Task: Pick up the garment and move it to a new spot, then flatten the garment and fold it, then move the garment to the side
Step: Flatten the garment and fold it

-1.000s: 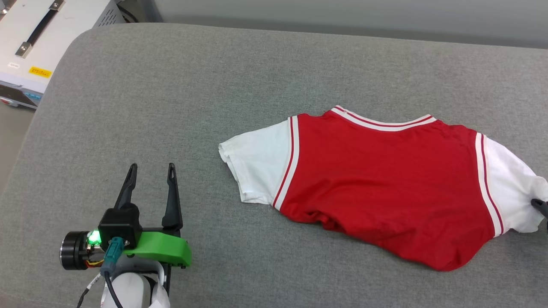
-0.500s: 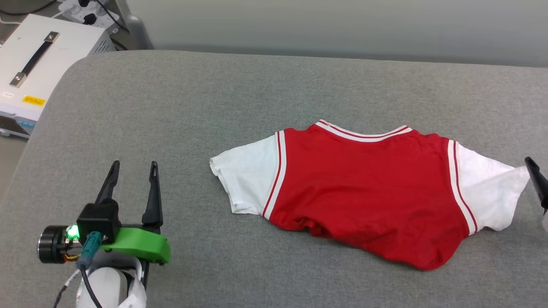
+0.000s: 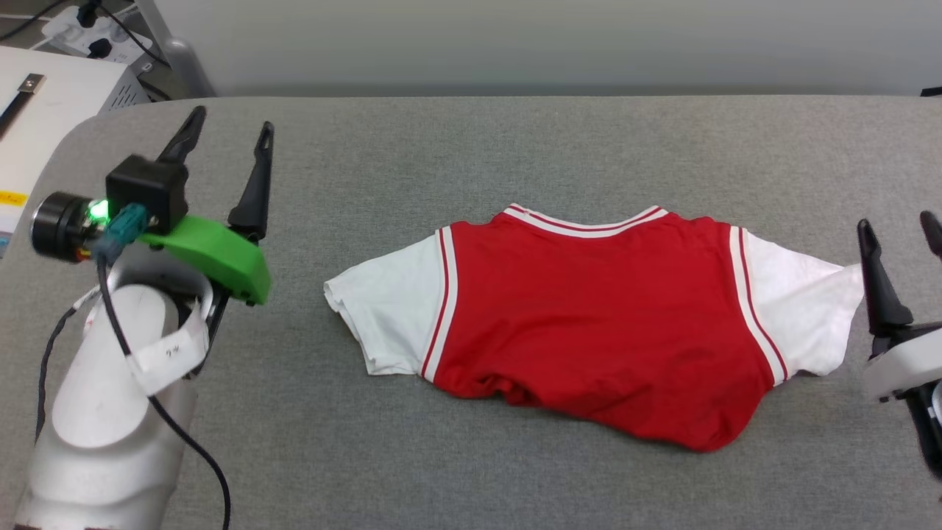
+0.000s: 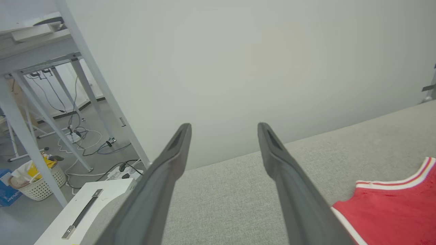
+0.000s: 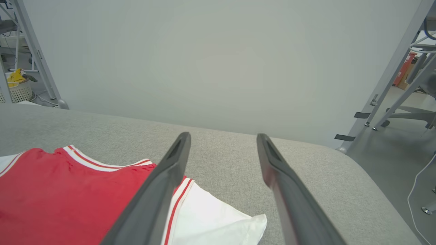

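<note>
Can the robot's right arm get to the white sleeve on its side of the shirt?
Probably yes. The right gripper is open and right next to that white sleeve, with nothing lying between them on the grey cushion. It looks like a short move over and down.
</note>
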Robot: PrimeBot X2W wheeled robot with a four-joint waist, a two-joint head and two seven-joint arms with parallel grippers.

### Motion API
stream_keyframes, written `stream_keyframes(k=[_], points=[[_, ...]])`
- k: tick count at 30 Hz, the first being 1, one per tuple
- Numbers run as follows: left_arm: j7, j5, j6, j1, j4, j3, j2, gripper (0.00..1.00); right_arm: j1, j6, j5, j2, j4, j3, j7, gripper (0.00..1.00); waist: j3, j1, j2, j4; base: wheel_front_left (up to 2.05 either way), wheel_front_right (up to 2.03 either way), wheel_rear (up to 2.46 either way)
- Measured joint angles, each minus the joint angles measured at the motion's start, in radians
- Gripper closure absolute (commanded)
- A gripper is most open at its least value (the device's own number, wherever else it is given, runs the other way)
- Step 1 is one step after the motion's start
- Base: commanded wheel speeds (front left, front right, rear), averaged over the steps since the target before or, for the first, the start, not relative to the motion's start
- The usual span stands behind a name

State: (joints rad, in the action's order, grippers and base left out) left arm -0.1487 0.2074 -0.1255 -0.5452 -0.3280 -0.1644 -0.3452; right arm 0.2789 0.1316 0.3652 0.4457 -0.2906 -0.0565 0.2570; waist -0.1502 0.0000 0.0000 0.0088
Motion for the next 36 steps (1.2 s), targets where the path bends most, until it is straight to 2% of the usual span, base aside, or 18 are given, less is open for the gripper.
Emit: stream_keyframes(k=[3, 7, 12, 17, 23, 35, 36], points=[[0.142, 0.116, -0.002, -0.092, -0.035, -0.146, -0.063, 0.0, -0.077, 0.0, -0.073, -0.076, 0.098, 0.042, 0.0, 0.0, -0.013, 0.0, 0.0, -0.007, 0.0, 0.0, 0.0], [0.379, 0.286, -0.002, -0.21, -0.078, -0.33, -0.156, 0.0, -0.134, 0.0, -0.109, -0.128, 0.18, 0.062, -0.017, 0.0, -0.035, 0.0001, 0.0, -0.015, 0.0, 0.0, 0.0], [0.646, 0.511, -0.002, -0.317, -0.088, -0.498, -0.212, 0.0, -0.157, 0.0, -0.135, -0.16, 0.242, 0.064, -0.044, 0.0, -0.061, 0.0, 0.0, -0.026, 0.0, 0.0, 0.0], [0.83, 0.641, -0.002, -0.394, -0.113, -0.635, -0.255, 0.0, -0.157, 0.0, -0.147, -0.173, 0.267, 0.056, -0.055, 0.0, -0.091, 0.0, 0.0, -0.04, 0.0, 0.0, 0.0], [0.912, 0.708, -0.002, -0.435, -0.162, -0.763, -0.267, 0.0, -0.148, 0.0, -0.15, -0.176, 0.266, 0.04, -0.056, 0.0, -0.13, 0.0, 0.0, -0.06, 0.0, 0.0, 0.0], [0.915, 0.771, -0.002, -0.466, -0.247, -0.95, -0.277, 0.0, -0.106, 0.0, -0.15, -0.178, 0.238, 0.019, -0.041, 0.0, -0.197, 0.0, 0.0, -0.104, 0.0, 0.0, 0.0], [0.913, 0.772, -0.002, -0.471, -0.246, -0.965, -0.281, 0.27, -0.105, 0.0, -0.149, -0.177, 0.234, 0.02, -0.04, 0.0, -0.199, 0.0, 0.0, -0.107, 0.0, 0.0, 0.0]])
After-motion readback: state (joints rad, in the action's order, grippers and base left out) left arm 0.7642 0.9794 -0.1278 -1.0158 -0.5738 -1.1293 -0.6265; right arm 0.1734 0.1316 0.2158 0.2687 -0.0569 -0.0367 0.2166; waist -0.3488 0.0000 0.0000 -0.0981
